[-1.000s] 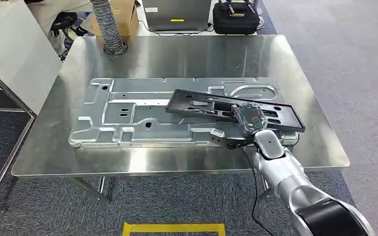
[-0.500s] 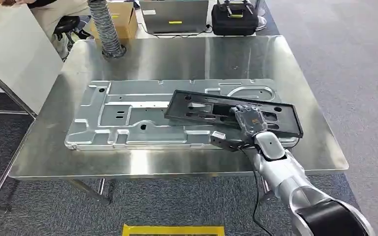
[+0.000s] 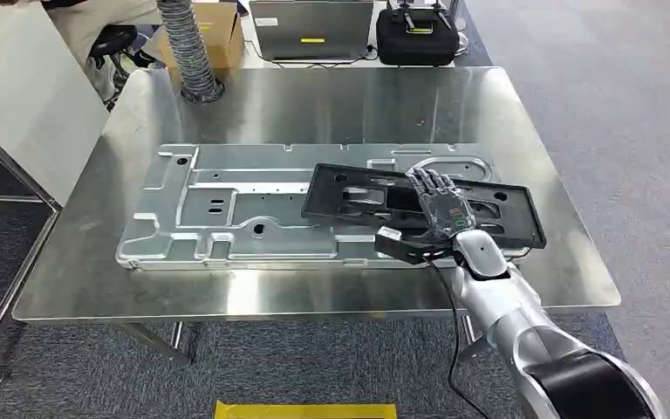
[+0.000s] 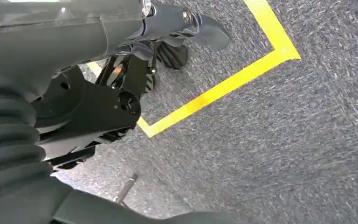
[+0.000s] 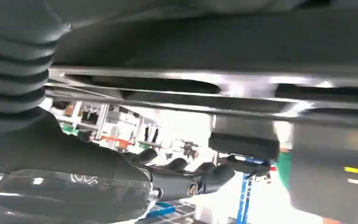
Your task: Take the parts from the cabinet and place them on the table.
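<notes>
A black plastic frame part [image 3: 349, 196] lies slanted on top of a large stamped silver metal plate [image 3: 227, 201] on the steel table [image 3: 314, 105]. My right hand [image 3: 440, 209] is over the frame's right half, its fingers stretched out along the top. In the right wrist view the dark fingers [image 5: 182, 165] are straight, with a bright gap between them and the black part [image 5: 214, 42]. My left hand [image 4: 168, 37] hangs above the carpet, holding nothing, its fingers loosely apart.
At the table's far left corner stands a grey corrugated hose [image 3: 188, 48]. Behind the table are a cardboard box [image 3: 222, 30], a laptop [image 3: 311, 26] and a black case [image 3: 417, 35]. A white panel [image 3: 26, 96] stands to the left. Yellow tape [image 3: 305, 408] marks the floor in front.
My right hand's fingers have uncurled from the black frame and now lie straight over it. The frame has settled flatter on the silver plate. The camera shifted slightly.
</notes>
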### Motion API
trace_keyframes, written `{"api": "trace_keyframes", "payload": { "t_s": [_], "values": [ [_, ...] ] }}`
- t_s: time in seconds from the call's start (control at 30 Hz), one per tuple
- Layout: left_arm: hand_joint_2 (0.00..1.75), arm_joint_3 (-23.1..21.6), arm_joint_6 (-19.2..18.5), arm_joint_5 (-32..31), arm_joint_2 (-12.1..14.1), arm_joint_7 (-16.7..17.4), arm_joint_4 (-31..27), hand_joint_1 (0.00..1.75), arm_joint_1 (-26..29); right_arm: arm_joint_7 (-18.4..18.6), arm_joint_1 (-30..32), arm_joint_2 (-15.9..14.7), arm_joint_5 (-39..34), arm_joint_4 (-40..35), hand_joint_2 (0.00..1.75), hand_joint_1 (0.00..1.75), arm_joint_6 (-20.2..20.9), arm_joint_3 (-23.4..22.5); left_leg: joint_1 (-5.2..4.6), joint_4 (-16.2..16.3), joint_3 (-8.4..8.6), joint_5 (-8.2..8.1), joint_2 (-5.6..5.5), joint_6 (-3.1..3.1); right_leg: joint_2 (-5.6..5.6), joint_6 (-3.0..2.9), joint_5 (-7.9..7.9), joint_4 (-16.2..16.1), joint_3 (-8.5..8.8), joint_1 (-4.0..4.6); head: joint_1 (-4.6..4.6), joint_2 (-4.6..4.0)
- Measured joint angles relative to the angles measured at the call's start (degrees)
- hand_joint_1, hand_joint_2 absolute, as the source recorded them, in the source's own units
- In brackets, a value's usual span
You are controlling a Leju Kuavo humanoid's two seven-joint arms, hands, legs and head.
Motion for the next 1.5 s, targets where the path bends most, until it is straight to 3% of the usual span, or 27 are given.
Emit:
{"api": "trace_keyframes", "payload": {
  "t_s": [0.03,0.1,0.13,0.17,0.23,0.3,0.33,0.43,0.5,0.53,0.6,0.63,0.67,0.7,0.73,0.8,0.83,0.93,1.03,1.1,1.17,1.2,1.23,1.3,1.37,1.4,1.5],
  "values": [
    [0.00,-0.07,-0.04,-0.02,0.00,0.02,0.00,0.00,-0.11,-0.19,-0.32,0.00,-0.15,-0.04,0.00,0.00,0.28,-0.26,0.02,-0.07,-0.05,0.04,0.03,0.26,-0.04,0.21,-2.07,3.07,-1.45,0.00,0.22,0.02],
    [0.00,-0.15,-0.04,0.00,-0.02,0.02,0.00,0.00,-0.04,-0.26,-0.51,-0.02,-0.15,-0.04,0.00,0.00,0.41,-0.66,-0.07,-0.05,-0.05,-0.03,0.04,0.46,-0.04,0.63,-6.42,12.70,-5.94,-0.17,0.17,0.02],
    [0.00,-0.15,-0.04,0.00,-0.02,0.02,0.00,0.00,0.06,-0.28,-0.47,-0.04,-0.15,-0.02,0.00,0.00,0.46,-0.76,-0.10,0.00,-0.06,-0.06,0.03,0.51,-0.04,0.74,-7.59,16.58,-7.93,-0.22,0.22,0.02],
    [0.00,-0.15,-0.02,0.04,-0.02,0.02,0.00,0.00,0.16,-0.37,-0.47,-0.02,-0.11,-0.04,0.00,0.00,0.46,-0.81,-0.11,0.06,-0.04,-0.11,0.00,0.54,-0.05,0.77,-7.26,17.94,-8.90,-0.29,0.17,0.00],
    [0.00,-0.15,-0.02,0.07,-0.02,0.02,0.00,0.00,0.18,-0.44,-0.63,-0.02,0.20,-0.35,0.00,0.00,0.39,-0.85,-0.11,0.20,0.17,-0.32,-0.10,0.38,-0.06,0.61,-2.94,11.96,-6.32,-0.30,0.20,0.02],
    [0.00,-0.15,-0.02,0.11,-0.09,0.00,0.00,0.00,0.18,-0.59,-1.20,-0.02,0.68,-1.18,0.00,0.00,-0.11,-0.92,-0.15,0.34,0.44,-0.67,-0.15,-0.03,-0.08,0.09,2.19,0.87,-1.23,-0.26,0.20,0.02],
    [0.00,-0.15,-0.02,0.11,-0.11,0.00,0.00,0.00,0.13,-0.57,-1.63,0.00,0.85,-1.44,0.00,0.00,-0.40,-0.92,-0.59,0.58,0.23,-0.82,-0.14,-0.28,-0.06,-0.16,1.37,-0.47,-0.59,0.05,0.15,0.00],
    [0.00,-0.15,0.18,0.26,-0.11,-0.18,0.00,0.00,0.23,0.33,-1.66,0.09,2.41,-3.13,0.00,0.00,-2.29,-0.90,-0.41,0.37,0.22,-0.79,-0.14,-0.97,0.00,-0.94,1.41,-0.50,-0.91,0.34,0.17,0.02],
    [0.00,-0.13,0.22,0.44,-0.11,-0.37,0.00,0.00,0.32,1.05,-1.66,0.11,3.43,-4.90,0.00,0.00,-3.74,-0.90,-0.34,0.96,0.07,-1.46,-0.04,-1.65,-0.17,-1.71,1.82,-1.29,-0.50,-0.29,0.20,0.02],
    [0.00,-0.13,0.24,0.46,-0.11,-0.55,0.00,0.00,0.33,1.49,-1.68,0.24,3.94,-5.90,0.00,0.00,-4.66,-0.90,-0.41,3.30,-0.86,-3.08,0.02,-1.88,-0.15,-2.07,1.78,-1.38,-0.40,-0.29,-0.11,0.00],
    [0.00,-0.13,0.35,0.50,-0.11,-0.57,0.00,0.00,0.36,2.04,-1.25,0.55,4.81,-8.18,0.00,0.00,-5.71,-0.90,-0.21,12.64,-5.24,-7.61,0.01,-2.20,-0.14,-2.34,1.68,-1.35,-0.38,-0.18,-0.28,0.00],
    [0.00,-0.13,0.46,0.50,-0.11,-0.59,0.00,0.00,0.40,2.25,-0.80,0.63,5.21,-9.38,0.00,0.00,-6.08,-0.87,-0.21,16.79,-7.33,-9.01,0.01,-2.31,-0.15,-2.39,1.64,-1.27,-0.38,-0.14,-0.28,0.00],
    [0.00,-0.13,0.59,0.52,-0.11,-0.59,0.00,0.00,0.48,2.43,-0.21,0.70,5.60,-10.61,0.00,0.00,-6.43,-0.85,-0.21,18.91,-8.56,-9.11,0.02,-2.36,-0.15,-2.42,1.59,-1.20,-0.38,-0.11,-0.31,0.02],
    [0.00,-0.13,0.74,0.52,-0.11,-0.61,0.00,0.00,0.54,2.58,0.47,0.72,5.93,-12.01,0.00,0.00,-6.71,-0.83,-0.20,18.16,-8.42,-7.91,0.02,-2.33,-0.15,-2.39,1.48,-1.10,-0.30,-0.11,-0.28,0.02],
    [0.00,-0.13,1.05,0.55,-0.11,-0.59,0.00,0.00,0.55,2.65,0.99,0.72,6.27,-14.02,0.00,0.00,-7.21,-0.76,-0.20,14.75,-6.99,-5.56,0.02,-2.24,-0.14,-2.31,1.33,-0.95,-0.25,-0.11,-0.30,0.02],
    [0.00,-0.13,1.16,0.55,-0.09,-0.59,0.00,0.00,0.49,2.84,1.39,0.77,6.56,-16.97,0.00,0.00,-7.60,-0.72,-0.20,3.90,-1.91,-0.02,0.05,-1.77,-0.08,-1.97,0.93,-0.67,0.07,-0.11,-0.31,0.02],
    [0.00,-0.13,1.18,0.57,-0.09,-0.59,0.00,0.00,0.48,2.95,1.62,0.77,6.71,-18.06,0.00,0.00,-7.81,-0.70,-0.29,1.67,-0.68,-0.62,0.05,-1.48,-0.08,-1.71,0.79,-0.64,0.05,0.08,-0.26,0.00],
    [0.00,-0.13,1.22,0.61,-0.09,-0.59,0.00,0.00,0.44,3.08,2.24,0.74,6.84,-21.05,0.00,0.00,-8.24,-0.68,-0.48,1.04,-0.78,-0.47,-0.02,-1.14,-0.01,-1.17,0.93,-0.53,-0.28,0.24,-0.15,0.02],
    [0.00,-0.11,1.40,0.99,-0.09,-0.59,0.00,0.00,0.52,3.54,3.90,0.61,6.86,-25.71,0.00,0.00,-9.05,-0.57,-0.19,0.42,-0.57,-0.02,0.02,0.11,-0.02,-0.09,0.45,-0.36,-0.31,-0.01,-0.31,0.02],
    [0.00,-0.09,1.64,1.07,-0.09,-0.55,0.00,0.00,0.43,3.72,4.75,0.26,6.84,-29.14,0.00,0.00,-10.12,-0.57,-0.26,0.34,-0.61,0.03,0.07,0.58,-0.09,0.31,-3.21,5.30,-2.79,-0.12,0.07,0.02],
    [0.00,-0.09,2.25,1.20,-0.11,-0.35,0.00,0.00,0.54,4.13,6.22,-0.20,6.86,-32.38,0.00,0.00,-11.04,-0.57,-0.32,0.36,-0.60,-0.06,0.07,0.73,-0.08,0.68,-7.50,15.19,-7.38,-0.20,0.07,0.02],
    [0.00,-0.09,2.27,1.20,-0.11,-0.33,0.00,0.00,0.66,4.29,6.98,-0.50,6.89,-33.49,0.00,0.00,-11.19,-0.57,-0.32,0.37,-0.60,-0.06,0.01,0.73,-0.08,0.74,-8.30,18.52,-9.08,-0.22,0.06,0.02],
    [0.00,-0.09,2.34,1.22,-0.09,-0.26,0.00,0.00,0.76,4.44,7.68,-0.66,7.00,-34.34,0.00,0.00,-11.28,-0.57,-0.34,0.40,-0.58,-0.07,-0.03,0.73,-0.09,0.67,-7.82,18.91,-9.50,-0.24,0.04,0.00],
    [0.00,-0.04,2.36,1.29,-0.09,-0.09,0.00,0.00,0.86,4.88,8.79,-1.18,7.26,-36.92,0.00,0.00,-11.59,-0.66,-0.43,0.49,-0.50,-0.15,-0.12,0.67,-0.09,0.30,-3.30,11.82,-6.32,-0.22,0.04,0.02],
    [0.00,-0.04,3.06,1.27,-0.13,0.33,0.00,0.00,0.82,5.53,9.58,-1.90,7.56,-40.58,0.00,0.00,-12.76,-1.07,-0.53,0.56,-0.31,-0.34,-0.14,0.45,-0.14,-0.67,1.39,-0.05,-0.56,0.04,0.07,0.00],
    [0.00,-0.04,3.54,1.18,-0.26,0.70,0.02,0.00,0.82,5.77,10.10,-2.10,7.76,-41.69,0.00,0.00,-13.23,-1.29,-0.88,0.62,-0.40,-0.46,-0.14,0.20,-0.29,-0.76,0.97,-0.62,-0.35,0.44,-0.20,0.02],
    [0.00,-0.04,4.85,1.18,-0.24,2.34,0.02,0.00,0.88,6.14,12.62,-2.86,8.33,-46.02,0.00,0.00,-13.51,-2.45,-0.55,0.38,-0.27,-0.41,-0.13,-0.64,-0.23,-1.31,1.07,-0.77,-0.40,0.77,0.11,0.02]
  ]
}}
